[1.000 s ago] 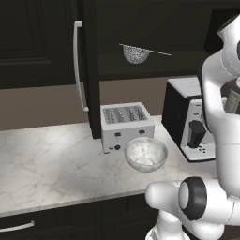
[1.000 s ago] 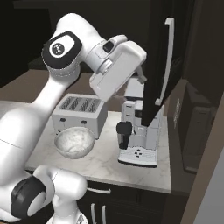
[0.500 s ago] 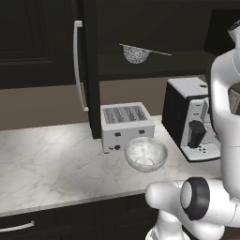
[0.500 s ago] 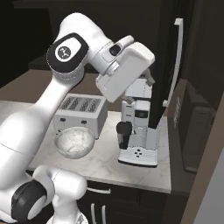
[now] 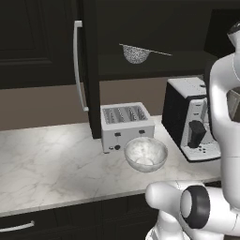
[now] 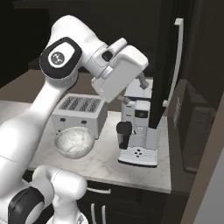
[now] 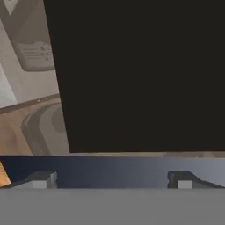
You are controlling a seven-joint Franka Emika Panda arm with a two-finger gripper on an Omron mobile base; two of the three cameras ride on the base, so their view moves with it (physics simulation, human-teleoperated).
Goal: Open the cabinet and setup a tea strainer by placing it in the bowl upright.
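One strainer (image 5: 136, 54) sits on the open cabinet (image 5: 89, 70) shelf, mesh cup left, thin handle sloping down and pointing right. Below, the bowl (image 5: 146, 153) rests on the counter (image 5: 51, 164), just before the toaster (image 5: 126, 125). Pincer (image 7: 112, 179) tips spread wide, holding nothing.

We see a near-black cabinet (image 5: 89, 70), silvery mesh tea strainer (image 5: 136, 54), frosted whitish bowl (image 5: 146, 154), white marbled counter (image 5: 51, 168).

The swung-open cabinet door (image 5: 89, 70) stands left of the tea strainer (image 5: 136, 54); toaster (image 5: 126, 125) below
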